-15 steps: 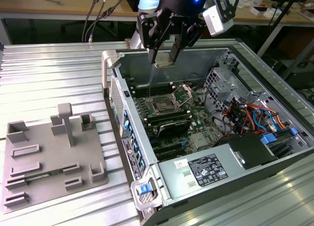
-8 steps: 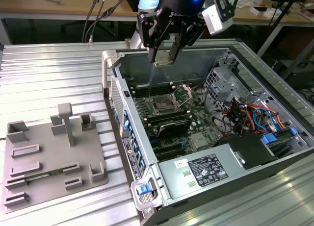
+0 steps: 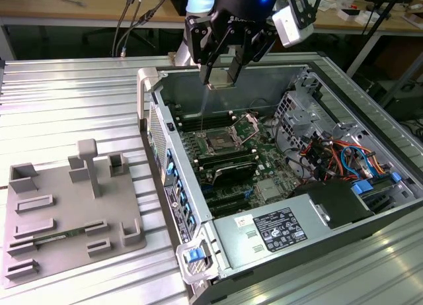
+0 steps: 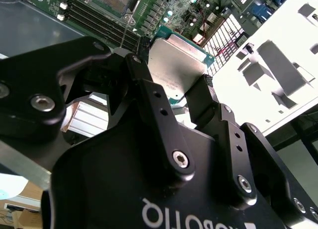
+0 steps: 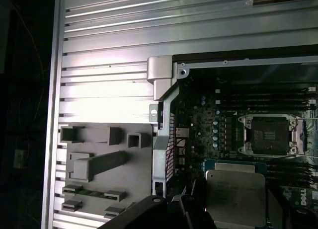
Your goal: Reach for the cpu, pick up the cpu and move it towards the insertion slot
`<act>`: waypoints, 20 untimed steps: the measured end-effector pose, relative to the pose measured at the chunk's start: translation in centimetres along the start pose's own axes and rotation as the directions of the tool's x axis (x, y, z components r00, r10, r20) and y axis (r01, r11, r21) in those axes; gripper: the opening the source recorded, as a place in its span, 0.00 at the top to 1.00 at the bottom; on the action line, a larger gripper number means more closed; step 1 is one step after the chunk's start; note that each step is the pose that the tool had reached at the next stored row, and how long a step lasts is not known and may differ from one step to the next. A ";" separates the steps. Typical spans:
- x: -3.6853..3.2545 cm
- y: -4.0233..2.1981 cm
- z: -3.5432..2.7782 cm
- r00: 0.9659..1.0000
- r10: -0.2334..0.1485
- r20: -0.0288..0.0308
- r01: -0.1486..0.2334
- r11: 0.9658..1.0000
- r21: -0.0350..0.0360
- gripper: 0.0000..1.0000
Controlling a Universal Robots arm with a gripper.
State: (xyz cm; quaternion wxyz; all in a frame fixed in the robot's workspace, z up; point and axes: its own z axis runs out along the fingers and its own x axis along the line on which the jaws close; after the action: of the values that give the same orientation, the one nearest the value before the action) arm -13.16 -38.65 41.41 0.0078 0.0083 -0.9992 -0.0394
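My gripper [image 3: 221,70] hangs high over the open computer case, shut on the cpu [image 3: 222,77], a thin square chip with a silvery-grey top. In the second wrist view the cpu [image 4: 176,65] sits between the two black fingers [image 4: 149,97], pinched at opposite edges. The first wrist view shows the cpu [image 5: 236,196] offset to one side of the insertion slot [image 5: 271,134]. That slot [image 3: 218,144] is a square socket with a shiny metal frame and dark centre on the green board, well below the gripper and slightly toward the case's front. Its wire-lever bracket stands open.
A grey fixture plate [image 3: 66,212] with raised blocks lies on the ribbed metal table at the exterior view's left. The case walls [image 3: 155,113] ring the board. Long black memory slots [image 3: 228,169], a power supply [image 3: 277,229] and coloured cables [image 3: 330,153] surround the socket.
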 end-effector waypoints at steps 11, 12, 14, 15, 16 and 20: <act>-0.25 1.13 0.15 1.000 0.000 0.000 0.000 1.000 0.000 0.45; -0.40 1.26 0.18 1.000 0.000 0.000 0.000 1.000 0.000 0.45; -0.85 1.62 0.23 1.000 0.000 0.000 0.000 1.000 0.000 0.45; -1.12 1.84 0.28 1.000 0.000 0.000 0.000 1.000 0.000 0.45; -1.30 2.00 0.31 1.000 0.000 0.000 0.000 1.000 0.000 0.45; -2.42 2.78 0.49 1.000 0.000 0.000 0.000 1.000 0.000 0.45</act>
State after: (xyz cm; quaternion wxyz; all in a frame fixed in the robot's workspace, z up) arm -10.80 -35.80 41.11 0.0078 0.0082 -0.9992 -0.0395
